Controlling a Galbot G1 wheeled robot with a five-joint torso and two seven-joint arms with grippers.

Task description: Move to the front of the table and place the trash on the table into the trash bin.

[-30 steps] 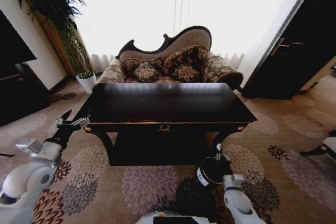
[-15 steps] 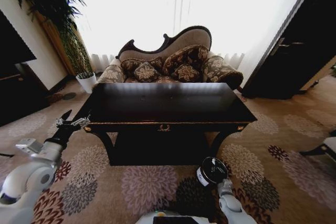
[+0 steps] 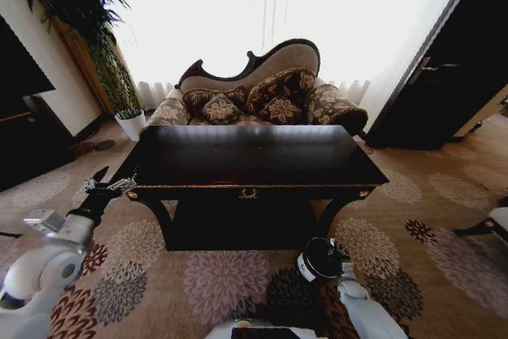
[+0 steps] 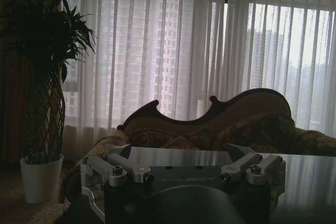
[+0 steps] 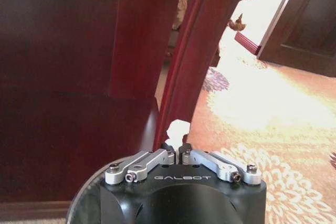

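Glowing bright through sheer white curtains [image 3: 262,13] along the far wall — daylight washing out the window, with pale tower blocks showing faintly beyond in the left wrist view. Sitting beneath the window, a curved-back sofa [image 3: 262,85] in dark carved wood, carrying patterned cushions [image 3: 278,101]. Standing to the left, a tall leafy plant [image 3: 75,5] in a white pot [image 3: 131,123]. Closing off the right side, a dark wooden door [image 3: 452,77]. Spreading across the floor, a beige carpet [image 3: 444,220] with large flower medallions in red, grey and dark tones — catching sunlight near the door.
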